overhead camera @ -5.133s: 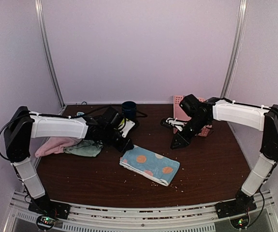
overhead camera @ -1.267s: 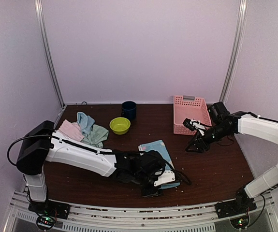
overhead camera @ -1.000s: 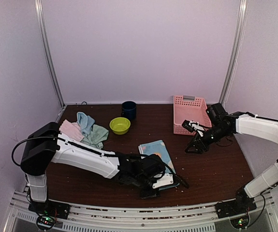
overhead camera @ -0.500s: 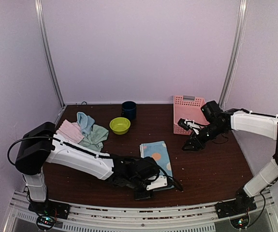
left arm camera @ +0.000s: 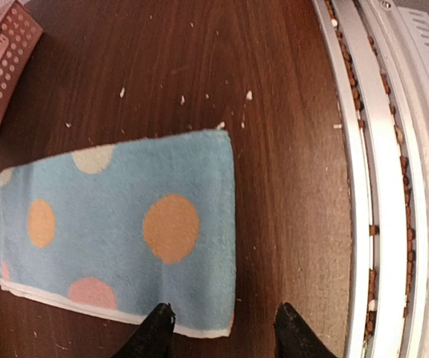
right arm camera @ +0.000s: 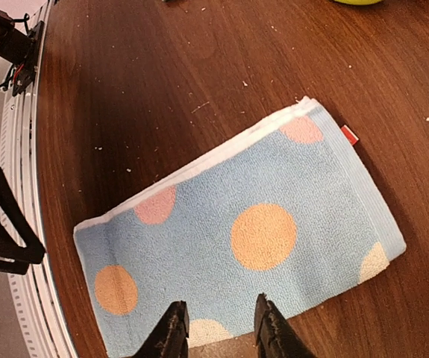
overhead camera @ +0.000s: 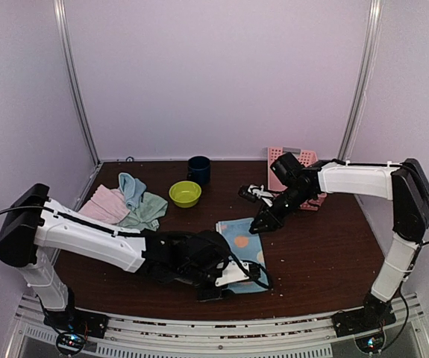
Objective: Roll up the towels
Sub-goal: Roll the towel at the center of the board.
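Towels awaiting rolling are lying in two places on the surface (overhead camera: 326,253). At far left, three are resting in a loose heap: pink towel (overhead camera: 104,204), pale blue towel (overhead camera: 128,185) and mint green towel (overhead camera: 150,209), all overlapping and well apart from the right arm. A lime-green bowl (overhead camera: 185,194) is standing just to their right.

Near the front centre, the left gripper (left arm camera: 223,317) is hovering low over the near end of the spotted towel (overhead camera: 240,239). Its jaws are standing wide apart and are grasping nothing; in the left wrist view they are straddling the towel's near corner.

The spotted towel is lying flat, folded into a long rectangle, with its long axis running away from the arm bases.

The right gripper (right arm camera: 218,306) is hanging over the far end of the same towel, its jaws parted by a narrow gap and holding nothing (the cloth beneath is lying undisturbed). Behind that arm, a pink basket (overhead camera: 275,158) is showing only in part.

Handling note: the terry cloth is likely light, soft and limp, so it will be sagging and unrolling wherever it is unsupported. Taking hold at the two corners of one short edge, pinching all folded layers together, is advisable before turning the edge over.
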Motion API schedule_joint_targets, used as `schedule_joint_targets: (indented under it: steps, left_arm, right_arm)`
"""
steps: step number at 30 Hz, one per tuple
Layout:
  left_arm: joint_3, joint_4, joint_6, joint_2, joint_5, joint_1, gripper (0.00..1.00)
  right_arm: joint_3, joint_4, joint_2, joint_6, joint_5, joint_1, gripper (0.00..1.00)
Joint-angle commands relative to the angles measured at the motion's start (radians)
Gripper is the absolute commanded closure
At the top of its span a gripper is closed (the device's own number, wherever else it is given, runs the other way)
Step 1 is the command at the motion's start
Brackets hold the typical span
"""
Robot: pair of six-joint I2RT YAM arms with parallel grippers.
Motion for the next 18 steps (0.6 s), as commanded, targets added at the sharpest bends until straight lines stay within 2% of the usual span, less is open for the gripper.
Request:
schedule_joint_targets:
  steps: [1, 10, 18]
  left_arm:
    - [0.026, 0.049, 0.090, 0.040, -0.005, -0.001, 0.52]
    - [0.112, 0.012, 0.125, 0.172, -0.041, 0.000, 0.53]
    - [0.099, 0.014, 0.123, 0.214, -0.059, 0.000, 0.56]
  right_arm:
    - [-0.002, 0.001, -0.015, -0.020, -0.005, -0.019, 0.67]
    - [-0.029, 0.007, -0.017, -0.034, 0.005, -0.021, 0.66]
    - [-0.028, -0.005, -0.020, -0.046, -0.009, -0.021, 0.66]
